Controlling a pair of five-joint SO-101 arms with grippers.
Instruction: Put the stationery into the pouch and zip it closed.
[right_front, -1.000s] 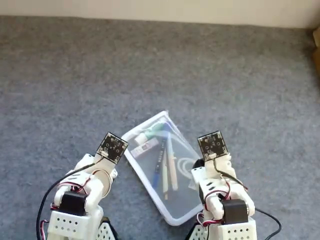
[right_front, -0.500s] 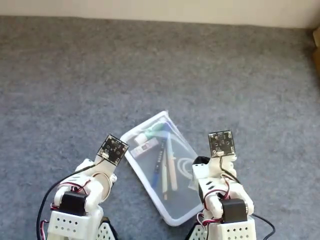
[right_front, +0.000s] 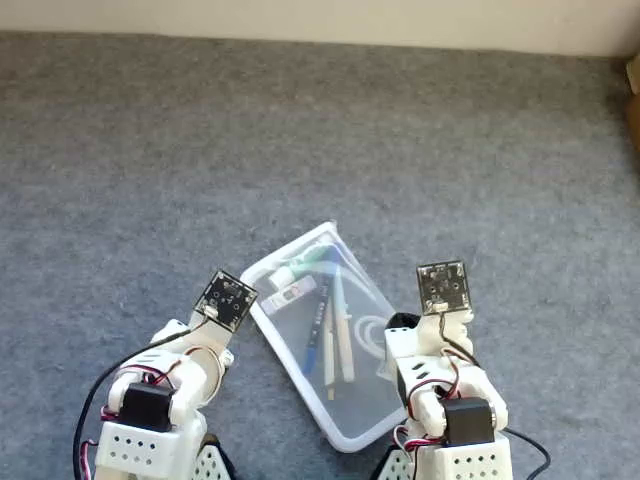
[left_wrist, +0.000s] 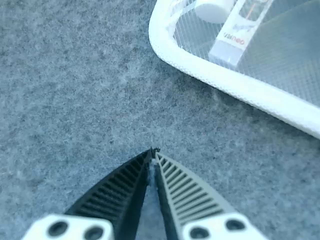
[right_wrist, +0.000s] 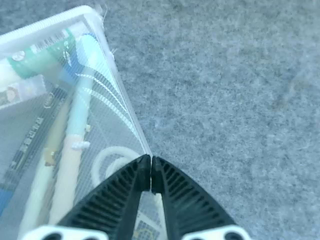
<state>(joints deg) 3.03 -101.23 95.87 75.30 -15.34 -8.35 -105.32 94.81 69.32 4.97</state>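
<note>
pouch (right_front: 362, 402) lies tilted on the grey table (right_front: 150, 150) close to its near edge, between the two arms, with pens (right_front: 330, 335) and the other stationery inside. left gripper (left_wrist: 151, 152) is closed and empty, over bare table just beside the pouch's rim. right gripper (right_wrist: 151, 159) is also closed on nothing, tips over the pouch's long edge. we can't tell if the zip is fully shut or where the slider sits. we judge zipping is what's left: pin one pouch corner, pinch the slider, pull straight along the edge so the pouch doesn't drag.
</note>
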